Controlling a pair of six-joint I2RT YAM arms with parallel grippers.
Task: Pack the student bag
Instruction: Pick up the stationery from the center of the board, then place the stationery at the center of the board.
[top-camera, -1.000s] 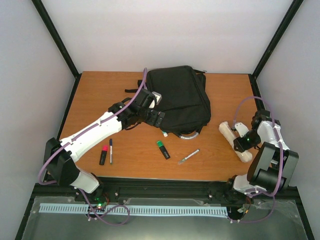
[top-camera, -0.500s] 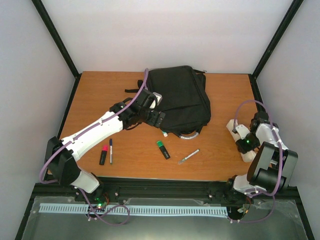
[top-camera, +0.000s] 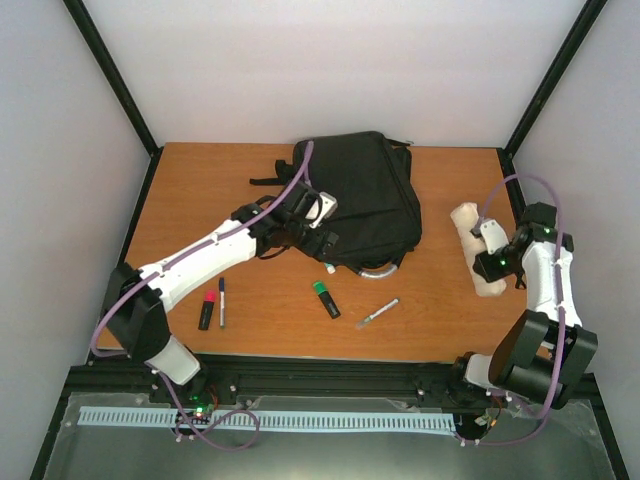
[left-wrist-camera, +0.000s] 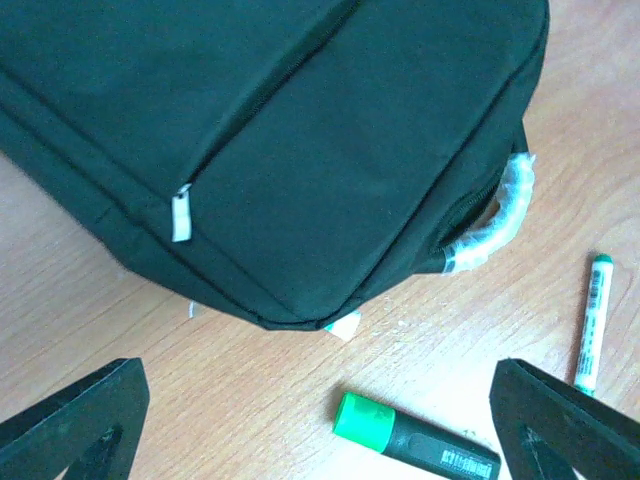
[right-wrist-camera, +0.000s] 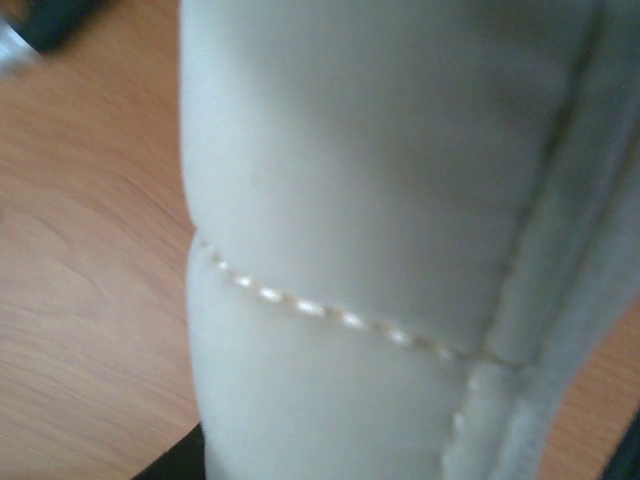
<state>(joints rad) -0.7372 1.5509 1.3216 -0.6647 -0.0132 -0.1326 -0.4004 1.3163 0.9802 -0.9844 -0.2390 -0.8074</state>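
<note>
On the table (top-camera: 200, 180), the left gripper (top-camera: 322, 238) is gaping over the backpack (top-camera: 365, 195), likely to unzip it, while the right gripper (top-camera: 492, 262) is clamping a pouch (top-camera: 468, 240) at 3 o'clock.

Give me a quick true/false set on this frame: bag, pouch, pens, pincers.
1. A green highlighter lies on the table in front of the bag. True.
2. The left pincer is shut on the bag's zip pull. False: it is open, fingers wide apart, over the bag's near edge, holding nothing.
3. The pouch is inside the bag. False: it is outside, at the table's right side, in the right pincer.
4. A red highlighter and a pen lie side by side near the left arm. True.
5. The bag's handle points at the far wall. False: it points toward the near edge.
</note>
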